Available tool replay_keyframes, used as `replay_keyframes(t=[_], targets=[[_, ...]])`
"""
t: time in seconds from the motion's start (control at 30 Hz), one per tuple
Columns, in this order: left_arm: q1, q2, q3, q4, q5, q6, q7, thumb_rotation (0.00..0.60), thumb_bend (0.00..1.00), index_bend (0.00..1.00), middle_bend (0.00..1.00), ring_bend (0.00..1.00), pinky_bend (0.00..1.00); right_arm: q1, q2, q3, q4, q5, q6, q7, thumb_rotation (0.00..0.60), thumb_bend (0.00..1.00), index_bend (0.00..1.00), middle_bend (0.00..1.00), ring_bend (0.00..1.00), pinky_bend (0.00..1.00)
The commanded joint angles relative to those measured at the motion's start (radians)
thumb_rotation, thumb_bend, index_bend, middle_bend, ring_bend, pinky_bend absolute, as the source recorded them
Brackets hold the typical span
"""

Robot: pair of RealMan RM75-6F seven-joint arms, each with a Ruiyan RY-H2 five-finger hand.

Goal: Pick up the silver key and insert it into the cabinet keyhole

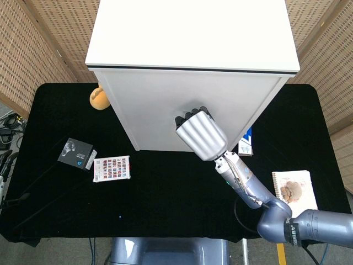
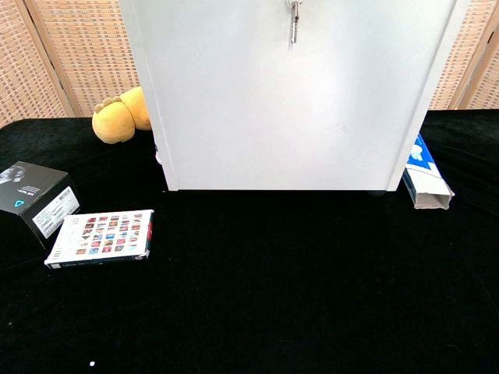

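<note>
Your right hand (image 1: 200, 134) is pressed up against the front of the white cabinet (image 2: 288, 101), its dark fingertips (image 1: 190, 115) at the door. From above, its back hides the grasp, so I cannot tell what it holds. In the chest view a silver key (image 2: 295, 23) hangs straight down near the picture's top edge, apparently from the keyhole.

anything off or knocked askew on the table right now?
Nothing stands out. The white cabinet stands square, with the silver keys hanging straight down its front below the right hand. The black box, the colourful card pack, the yellow plush toy and the blue-and-white carton lie undisturbed.
</note>
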State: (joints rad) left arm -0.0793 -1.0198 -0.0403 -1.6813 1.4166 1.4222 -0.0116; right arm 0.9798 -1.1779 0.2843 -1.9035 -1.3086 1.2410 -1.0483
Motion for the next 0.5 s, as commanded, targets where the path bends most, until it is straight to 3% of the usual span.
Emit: replay_keyframes(t=[0.03,0.3,0.43,0.5], targets=[[0.001,0.001,0.0,-0.001,0.002,0.003,-0.001,0.6,0.0,0.0,0.0,0.0,0.0,-0.026,0.032,-0.011,-0.03,-0.035,0.018,0.024,0.6,0.38,0.69,0.89,0.87,1.0],[0.007,0.006,0.004,-0.003,0.015,0.014,-0.012,0.6,0.0,0.0,0.0,0.0,0.0,-0.131,0.116,-0.093,-0.065,-0.178,0.074,0.14,0.6,0.33,0.63,0.86,0.86,1.0],[0.011,0.01,0.008,-0.005,0.027,0.023,-0.02,0.6,0.0,0.0,0.0,0.0,0.0,-0.25,0.167,-0.195,-0.008,-0.359,0.18,0.318,0.6,0.26,0.56,0.76,0.78,0.94],[0.016,0.01,0.014,-0.01,0.04,0.031,-0.02,0.6,0.0,0.0,0.0,0.0,0.0,-0.365,0.19,-0.29,0.095,-0.426,0.275,0.442,0.6,0.22,0.51,0.68,0.71,0.83]])
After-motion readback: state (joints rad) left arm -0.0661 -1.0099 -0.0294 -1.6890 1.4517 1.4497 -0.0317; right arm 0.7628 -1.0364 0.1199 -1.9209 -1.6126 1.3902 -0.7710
